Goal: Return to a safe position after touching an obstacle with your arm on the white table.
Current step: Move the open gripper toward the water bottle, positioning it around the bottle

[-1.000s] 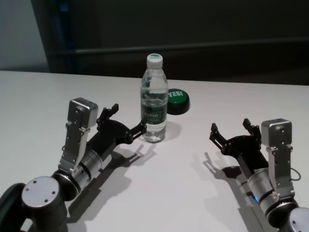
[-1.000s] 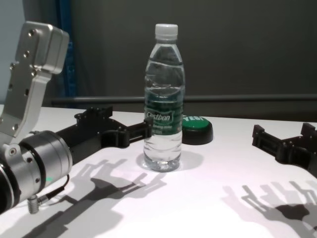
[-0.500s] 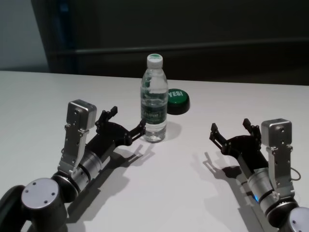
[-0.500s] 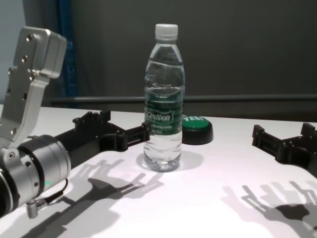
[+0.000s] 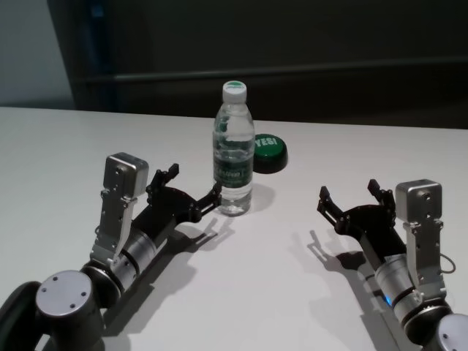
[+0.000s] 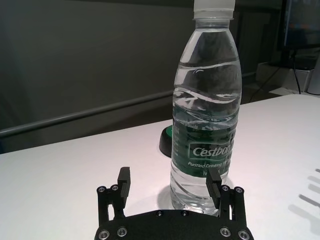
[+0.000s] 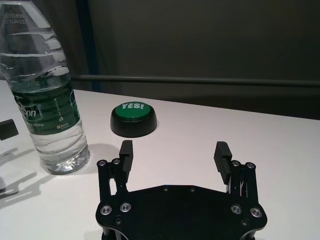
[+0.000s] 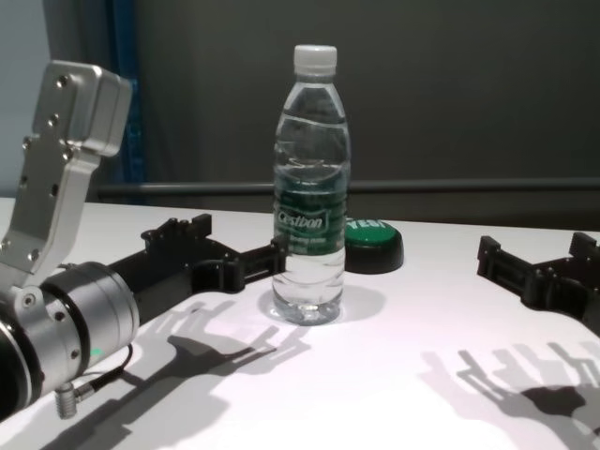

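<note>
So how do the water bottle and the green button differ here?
The water bottle is tall, clear and upright with a white cap; the green button is a low black disc with a green top. The bottle stands right at the open left gripper's fingertip, the button farther back behind it. Both rest on the white table.

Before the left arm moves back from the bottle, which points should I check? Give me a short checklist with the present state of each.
1. Bottle upright on the white table: ok.
2. Left end effector open, not clamped on the bottle: ok.
3. One left finger free of the bottle wall: cannot tell; it looks to be right against it.
4. Green button behind the bottle, out of the retreat path: ok.
5. Right end effector open, parked well apart to the right: ok.
</note>
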